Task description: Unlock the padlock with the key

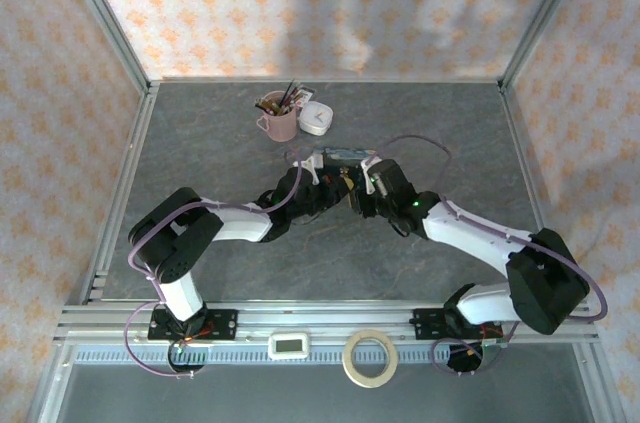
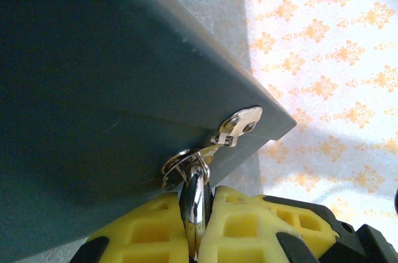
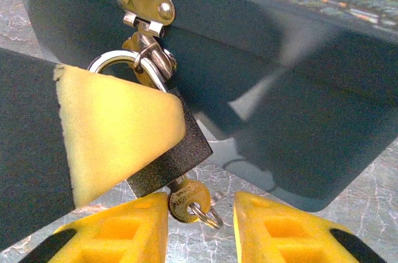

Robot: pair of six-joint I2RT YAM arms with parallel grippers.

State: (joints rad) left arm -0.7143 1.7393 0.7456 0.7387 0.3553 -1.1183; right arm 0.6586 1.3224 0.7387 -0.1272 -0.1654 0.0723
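The small dark padlock [image 3: 180, 157] hangs by its silver shackle [image 3: 118, 59] from the hasp [image 3: 145, 2] of the blue tin [image 3: 280, 89]. My left gripper [image 2: 196, 198] is shut on the padlock, its yellow pad [image 3: 112, 132] covering most of the body; the shackle [image 2: 196, 196] shows between the pads. A brass-coloured key [image 3: 185, 199] with a small ring sticks out of the padlock's underside. My right gripper [image 3: 200, 213] is open, its fingers on either side of the key's head, the left one almost touching it. In the top view both grippers [image 1: 343, 191] meet in front of the tin [image 1: 345, 154].
A pink mug of brushes [image 1: 278, 121] and a white round-cornered object [image 1: 316, 119] stand behind the tin. A tape roll [image 1: 370, 358] and a small white device [image 1: 291, 345] lie on the rail at the near edge. Patterned walls enclose the grey table [image 1: 450, 123].
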